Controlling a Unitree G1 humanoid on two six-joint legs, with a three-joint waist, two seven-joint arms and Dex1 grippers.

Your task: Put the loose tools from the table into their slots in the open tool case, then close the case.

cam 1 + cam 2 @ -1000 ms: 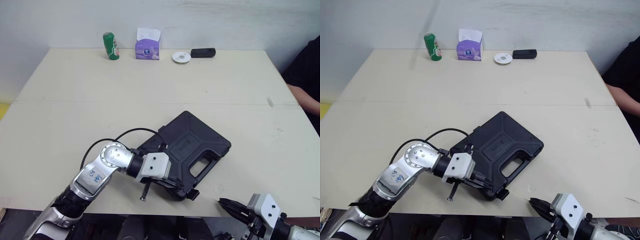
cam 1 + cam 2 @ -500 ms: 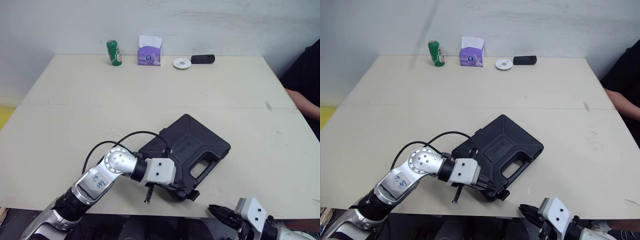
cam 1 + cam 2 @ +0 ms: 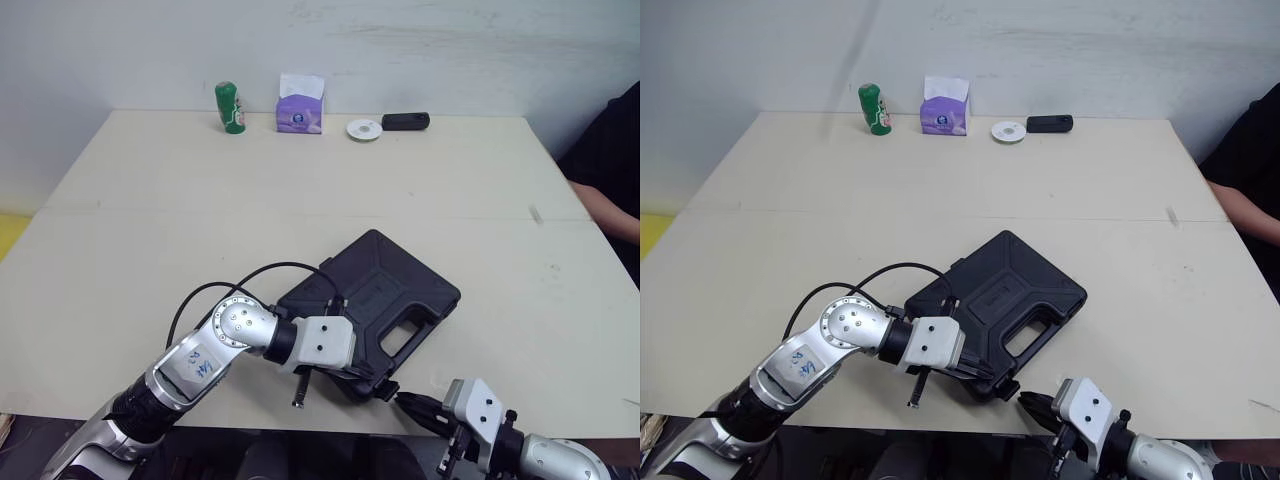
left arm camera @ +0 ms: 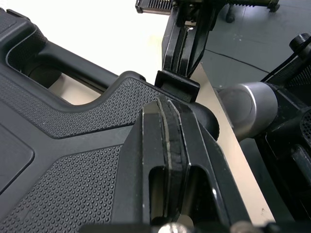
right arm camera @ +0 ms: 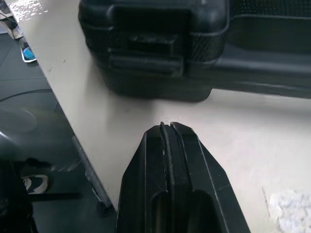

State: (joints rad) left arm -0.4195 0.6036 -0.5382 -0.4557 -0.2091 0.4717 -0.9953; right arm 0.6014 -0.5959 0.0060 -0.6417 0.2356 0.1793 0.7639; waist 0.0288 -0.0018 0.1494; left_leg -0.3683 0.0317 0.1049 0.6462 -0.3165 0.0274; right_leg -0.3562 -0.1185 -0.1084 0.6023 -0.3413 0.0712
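The cream tabletop [image 3: 300, 190] lies bare across its middle and left side, leaving wide open room between the far edge and the black tool case [image 3: 385, 285]. The case lies lid up and closed, set diagonally close to the front edge; its contents are hidden. A person's arm [image 3: 603, 203] rests at the right edge. The left gripper [image 4: 167, 104] lies on the lid by the case's front corner, fingers pressed together. The right gripper [image 5: 167, 128], fingers likewise together, sits at the front edge just beside the latch [image 5: 146, 51]. Along the far edge stand a purple tissue box [image 3: 299, 110] with a tissue up, a green can [image 3: 230, 107], a black device [image 3: 404, 121] and a white disc [image 3: 364, 128].
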